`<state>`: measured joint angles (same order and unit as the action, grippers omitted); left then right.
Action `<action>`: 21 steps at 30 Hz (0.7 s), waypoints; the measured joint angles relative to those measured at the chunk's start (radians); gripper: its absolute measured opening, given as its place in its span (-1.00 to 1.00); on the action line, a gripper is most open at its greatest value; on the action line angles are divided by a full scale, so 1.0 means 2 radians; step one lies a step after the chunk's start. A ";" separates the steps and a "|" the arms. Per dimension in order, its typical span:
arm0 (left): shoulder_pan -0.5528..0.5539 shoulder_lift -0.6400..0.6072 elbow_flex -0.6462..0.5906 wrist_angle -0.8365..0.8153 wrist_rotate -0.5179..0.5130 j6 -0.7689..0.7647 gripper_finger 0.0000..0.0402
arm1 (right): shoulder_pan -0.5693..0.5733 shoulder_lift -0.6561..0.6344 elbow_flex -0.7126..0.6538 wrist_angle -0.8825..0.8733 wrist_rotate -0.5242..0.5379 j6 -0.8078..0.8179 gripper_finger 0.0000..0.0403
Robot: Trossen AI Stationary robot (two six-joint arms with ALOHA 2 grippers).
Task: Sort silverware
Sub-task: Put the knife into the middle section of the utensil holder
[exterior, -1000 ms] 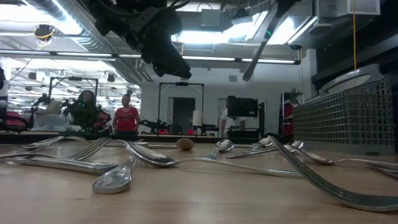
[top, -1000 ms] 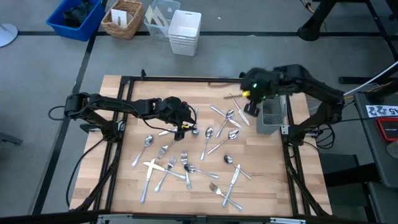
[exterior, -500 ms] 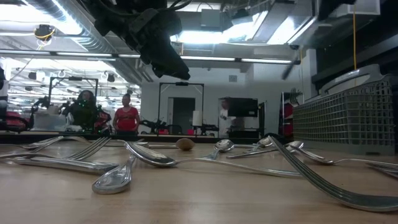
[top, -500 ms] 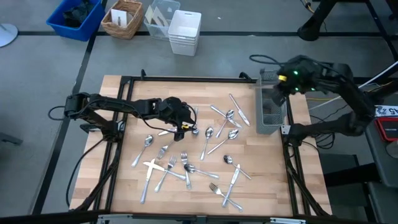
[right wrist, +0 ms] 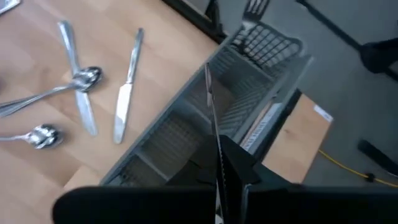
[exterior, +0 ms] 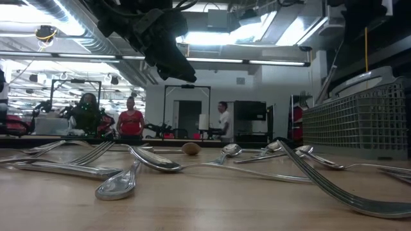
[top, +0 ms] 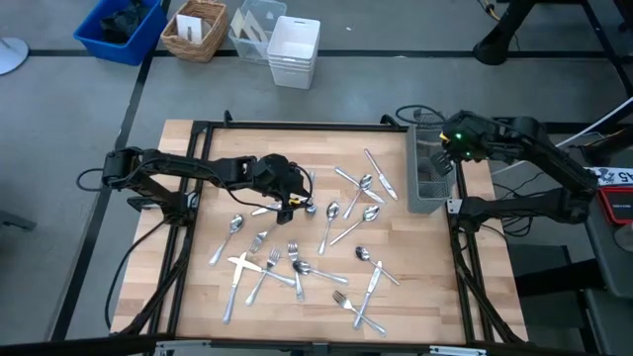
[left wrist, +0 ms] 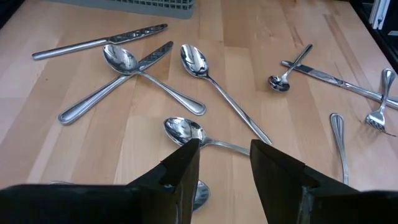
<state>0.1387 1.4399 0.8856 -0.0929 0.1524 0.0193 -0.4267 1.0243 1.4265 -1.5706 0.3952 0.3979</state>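
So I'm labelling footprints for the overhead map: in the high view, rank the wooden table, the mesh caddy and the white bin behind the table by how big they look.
1. wooden table, by far the largest.
2. mesh caddy.
3. white bin. It looks close to the caddy in size, so the last two places are unsure.

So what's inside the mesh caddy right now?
A fork stands upright in the caddy's far end; the nearer compartments look bare. The right end effector, shut on a thin silver piece, covers part of the nearest one.
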 joint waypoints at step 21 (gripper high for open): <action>0.000 0.000 0.000 0.000 0.000 0.002 -0.33 | 0.000 0.085 -0.067 0.001 -0.021 0.022 -0.98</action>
<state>0.1379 1.4403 0.8856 -0.0933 0.1524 0.0223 -0.4259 1.1936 1.2932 -1.5686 0.3538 0.4412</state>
